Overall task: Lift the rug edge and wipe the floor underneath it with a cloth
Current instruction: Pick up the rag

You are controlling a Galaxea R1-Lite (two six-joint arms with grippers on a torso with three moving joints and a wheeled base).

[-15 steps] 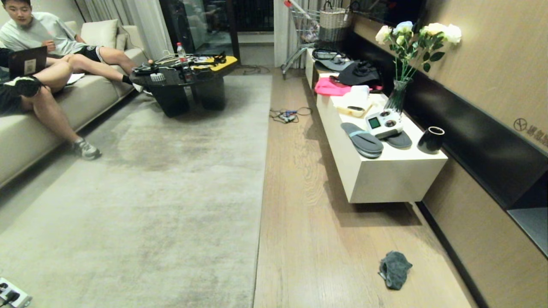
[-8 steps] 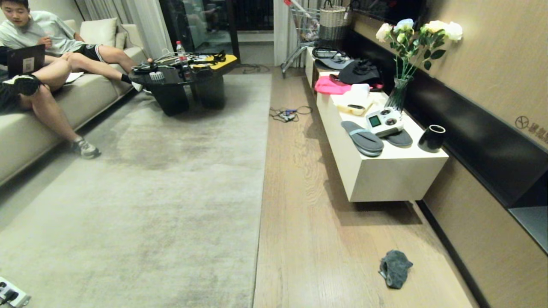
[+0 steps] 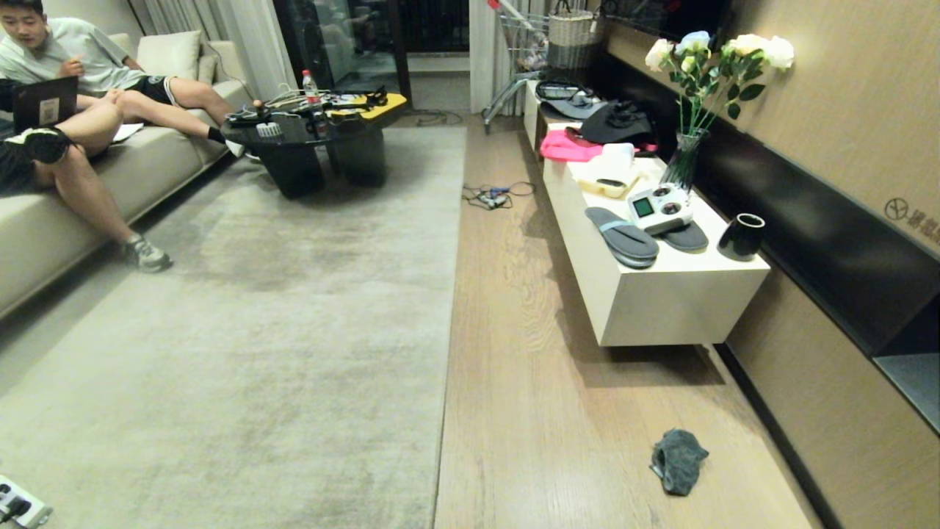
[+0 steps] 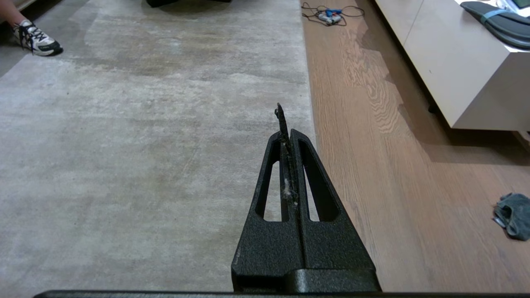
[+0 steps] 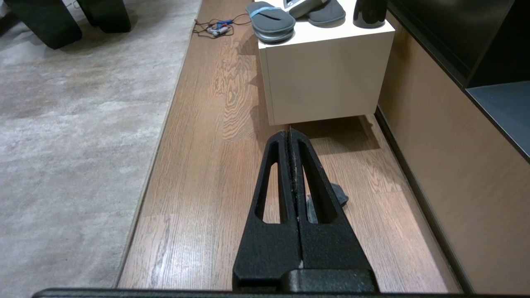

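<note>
The rug edge [image 3: 449, 330] runs straight down the room and lies flat on the wood-plank floor [image 3: 529, 411]. The dark grey cloth [image 3: 678, 460] lies crumpled on the floor near the right wall, well apart from the rug. Neither gripper shows in the head view. My left gripper [image 4: 287, 132] is shut and empty, hovering over the rug just inside the rug edge [image 4: 308, 82], with the cloth [image 4: 513, 214] far off to its side. My right gripper [image 5: 289, 131] is shut and empty above the bare floor; the cloth [image 5: 337, 193] lies partly hidden behind one finger.
A low white cabinet [image 3: 661, 301] carries slippers, a remote, a black cup and a vase along the right wall. Cables [image 3: 490, 197] lie on the floor further ahead. A black coffee table [image 3: 316, 147] stands on the rug. People sit on the sofa [image 3: 44, 220] at left. A power strip [image 3: 18, 505] lies near the left.
The whole head view has shifted very slightly, so the camera moved. The rug and the cloth lie as before.
</note>
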